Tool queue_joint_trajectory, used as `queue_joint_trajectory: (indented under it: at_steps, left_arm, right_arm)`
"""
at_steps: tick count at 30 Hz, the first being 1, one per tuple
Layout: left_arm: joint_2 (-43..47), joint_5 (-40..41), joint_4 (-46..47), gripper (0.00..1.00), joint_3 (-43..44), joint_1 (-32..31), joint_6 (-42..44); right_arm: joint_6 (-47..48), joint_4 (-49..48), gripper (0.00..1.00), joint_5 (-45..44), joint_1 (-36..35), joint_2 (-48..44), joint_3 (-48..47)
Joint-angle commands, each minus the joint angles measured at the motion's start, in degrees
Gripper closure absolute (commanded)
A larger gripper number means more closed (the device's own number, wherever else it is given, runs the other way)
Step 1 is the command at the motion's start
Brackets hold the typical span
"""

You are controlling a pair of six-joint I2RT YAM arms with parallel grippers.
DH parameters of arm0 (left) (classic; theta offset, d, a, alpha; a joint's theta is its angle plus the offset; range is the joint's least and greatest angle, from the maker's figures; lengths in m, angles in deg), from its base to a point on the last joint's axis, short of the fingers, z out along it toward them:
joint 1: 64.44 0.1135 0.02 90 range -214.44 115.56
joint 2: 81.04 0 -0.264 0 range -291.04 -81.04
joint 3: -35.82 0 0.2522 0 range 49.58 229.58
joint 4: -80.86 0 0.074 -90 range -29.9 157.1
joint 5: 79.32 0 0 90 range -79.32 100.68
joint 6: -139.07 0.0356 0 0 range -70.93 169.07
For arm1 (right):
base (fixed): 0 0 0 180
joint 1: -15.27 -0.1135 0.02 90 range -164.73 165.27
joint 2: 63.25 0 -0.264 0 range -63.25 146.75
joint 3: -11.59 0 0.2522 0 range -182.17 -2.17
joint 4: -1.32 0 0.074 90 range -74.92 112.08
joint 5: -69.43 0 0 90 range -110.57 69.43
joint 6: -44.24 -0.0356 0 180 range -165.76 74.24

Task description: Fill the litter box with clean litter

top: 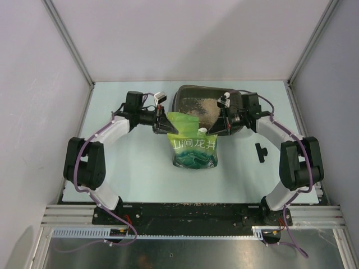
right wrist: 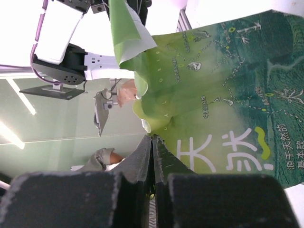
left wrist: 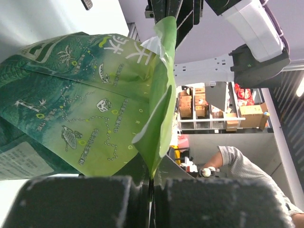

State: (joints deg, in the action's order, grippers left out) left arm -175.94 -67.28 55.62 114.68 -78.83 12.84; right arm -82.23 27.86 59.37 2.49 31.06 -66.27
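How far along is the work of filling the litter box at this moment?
Done: some tan litter lies in the litter box, though part of its floor still looks bare. In hand: the left fingers and the right fingers are each shut on a top corner of the green bag, which sits in front of the box. Left: probably tipping the bag over the box to pour more.
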Motion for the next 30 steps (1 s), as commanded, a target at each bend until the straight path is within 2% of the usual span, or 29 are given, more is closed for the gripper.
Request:
queue_joint_trajectory:
  at_steps: [1, 3, 5, 8, 10, 12, 21, 23, 26, 30]
  left_arm:
    - [0.1, -3.6, 0.1, 1.00, 0.4, 0.4, -3.6]
    - [-0.2, -2.1, 0.1, 1.00, -1.3, 0.4, -4.1]
    - [-0.1, -0.1, 0.2, 1.00, -1.0, 0.7, -3.4]
    - [-1.0, 1.3, 0.1, 0.97, 1.7, 1.0, -3.9]
    - [-2.5, 1.6, 0.1, 0.96, 4.2, 1.2, -3.4]
    - [-3.5, 2.4, 0.1, 1.00, 5.6, 1.7, -3.9]
    - [-3.2, -0.8, 0.1, 1.00, 5.4, 1.9, -8.0]
    - [-1.2, -1.1, 0.1, 1.00, 4.6, 1.9, -8.5]
    - [2.3, -1.3, 0.1, 1.00, 1.0, 1.9, -9.4]
    - [6.1, -1.9, 0.1, 1.00, -3.6, 2.3, -9.7]
  right_arm:
    - [-1.5, 6.5, 1.00, 14.9, -1.5, 1.3, -2.3]
    - [-1.7, 7.5, 1.00, 14.8, -2.3, 3.3, -1.8]
    - [-10.2, 3.3, 1.00, 14.8, -2.5, 3.6, -1.2]
    - [-16.7, 0.9, 1.00, 14.8, -2.4, 4.1, -1.4]
    - [-16.1, 3.0, 1.00, 14.8, -2.5, 3.5, -2.1]
    - [-14.3, 6.5, 1.00, 14.8, -2.6, 3.1, -3.1]
    - [-6.7, 16.7, 1.00, 12.4, 0.3, -0.6, -4.5]
    - [-8.4, 14.1, 1.00, 9.7, 0.3, 0.5, -4.5]
    - [-19.0, 0.4, 1.00, 10.7, -0.9, 4.3, -5.1]
    - [-19.2, -1.8, 1.00, 12.3, -3.7, 8.2, -11.2]
